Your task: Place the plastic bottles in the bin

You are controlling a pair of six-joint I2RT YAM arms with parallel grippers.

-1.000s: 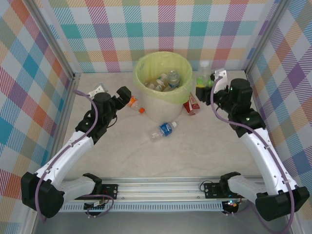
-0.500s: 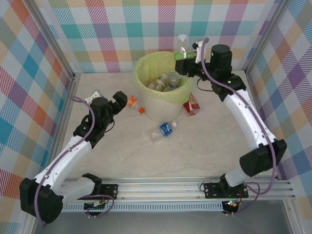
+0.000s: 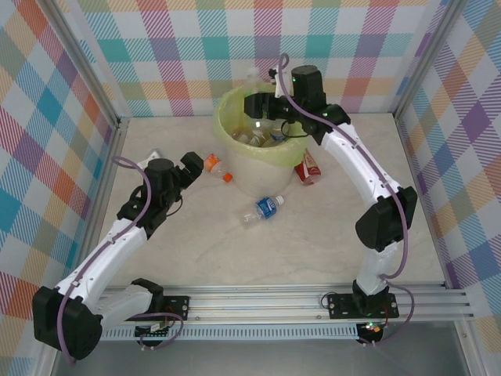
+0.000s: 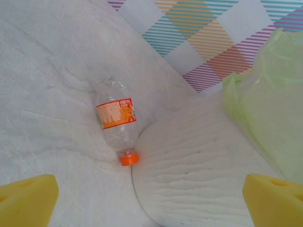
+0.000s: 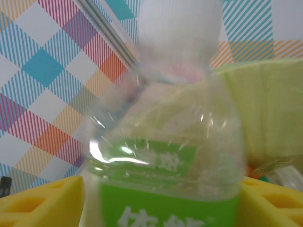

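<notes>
Green-labelled clear plastic bottle between right gripper pads, over rim of round off-white bag-lined bin; grip impossible to tell. Left gripper spread wide, near orange-capped clear bottle lying beside bin.

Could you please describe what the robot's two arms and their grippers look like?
The left arm and right arm both have smooth white links between bulky black joints, with a purple cable looping loosely along each. The left gripper and right gripper have black bodies, and their fingers carry bright yellow foam-like pads.
</notes>
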